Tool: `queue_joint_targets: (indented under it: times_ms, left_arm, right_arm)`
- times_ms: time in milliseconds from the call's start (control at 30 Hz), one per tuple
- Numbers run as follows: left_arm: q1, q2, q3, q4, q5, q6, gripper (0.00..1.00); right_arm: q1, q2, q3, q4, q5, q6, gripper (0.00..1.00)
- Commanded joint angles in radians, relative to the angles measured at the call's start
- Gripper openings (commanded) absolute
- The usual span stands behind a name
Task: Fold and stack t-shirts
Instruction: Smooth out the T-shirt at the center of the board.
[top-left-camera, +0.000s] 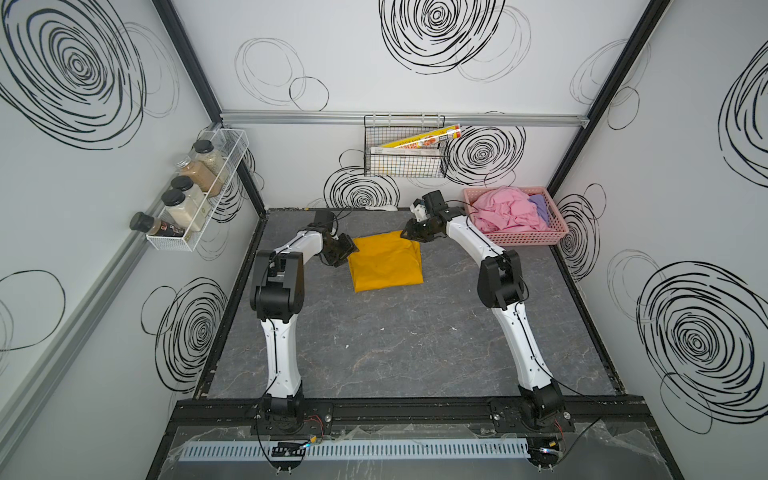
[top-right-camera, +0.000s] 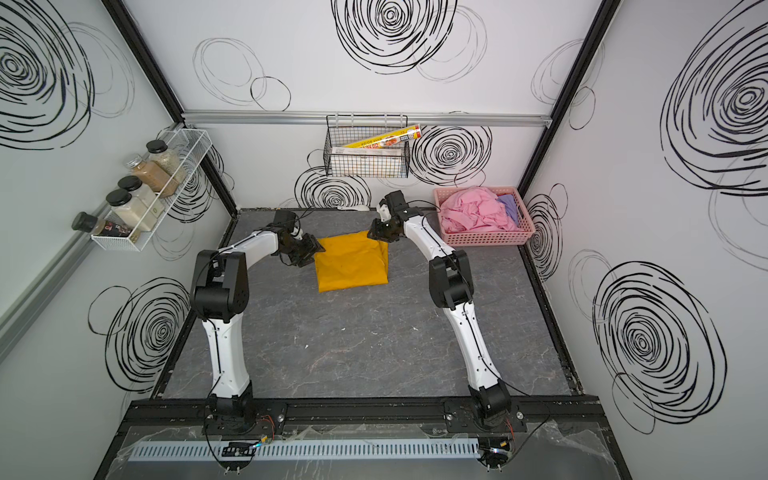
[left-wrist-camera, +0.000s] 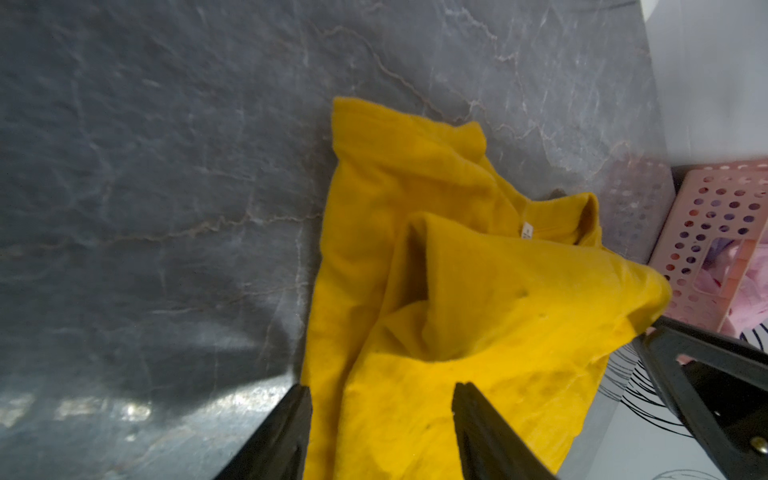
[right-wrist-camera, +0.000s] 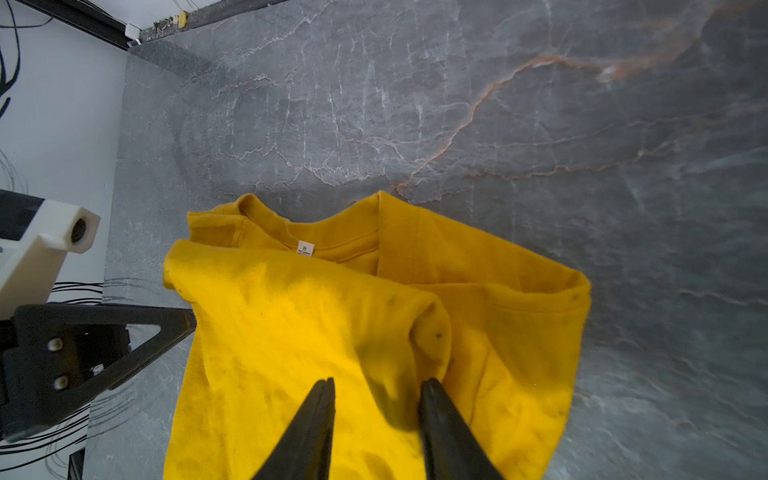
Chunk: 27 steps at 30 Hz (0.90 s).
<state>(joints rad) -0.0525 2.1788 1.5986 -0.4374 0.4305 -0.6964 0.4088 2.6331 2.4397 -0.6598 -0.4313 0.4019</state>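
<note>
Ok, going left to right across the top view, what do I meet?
white wire spice rack → left end effector → yellow t-shirt → right end effector → pink basket, holding the pink t-shirt and then the purple t-shirt

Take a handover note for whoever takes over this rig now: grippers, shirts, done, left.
Left gripper: open, over a far corner of the folded mustard-yellow cotton t-shirt.
Right gripper: open, over its other far corner.
Light pink t-shirt and lavender-purple t-shirt: crumpled in the pink perforated plastic basket, far right.
Done: yellow one looks folded.
Left: fold the other two, stack all three.
</note>
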Motion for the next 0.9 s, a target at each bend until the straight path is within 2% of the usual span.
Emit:
queue_joint_targets:
  times_ms: [0, 133, 167, 267, 367, 667, 867]
  left_arm:
    - [-0.008, -0.030, -0.010, 0.020, 0.013, 0.000, 0.61]
    - [-0.012, -0.048, -0.038, 0.027, 0.009, 0.000, 0.60]
    - [-0.013, -0.051, -0.047, 0.031, 0.010, -0.001, 0.60]
    - [-0.021, -0.054, -0.062, 0.037, 0.005, -0.002, 0.57]
    - [-0.033, -0.048, -0.069, 0.041, 0.001, -0.001, 0.54]
    - [-0.066, -0.004, -0.083, 0.045, -0.015, 0.009, 0.53]
    - [-0.074, 0.012, -0.082, 0.043, -0.015, 0.015, 0.53]
  right_arm:
    - [-0.004, 0.052, 0.033, 0.014, -0.015, 0.008, 0.39]
    - [-0.002, 0.077, 0.044, 0.020, -0.023, 0.012, 0.36]
    - [-0.002, 0.080, 0.046, 0.023, -0.028, 0.014, 0.31]
    - [-0.002, 0.076, 0.053, 0.021, -0.031, 0.014, 0.01]
    - [-0.001, 0.047, 0.050, -0.007, -0.010, -0.006, 0.00]
    - [-0.002, -0.112, -0.004, -0.061, 0.063, -0.054, 0.00]
    - [-0.001, -0.156, -0.051, -0.082, 0.077, -0.070, 0.00]
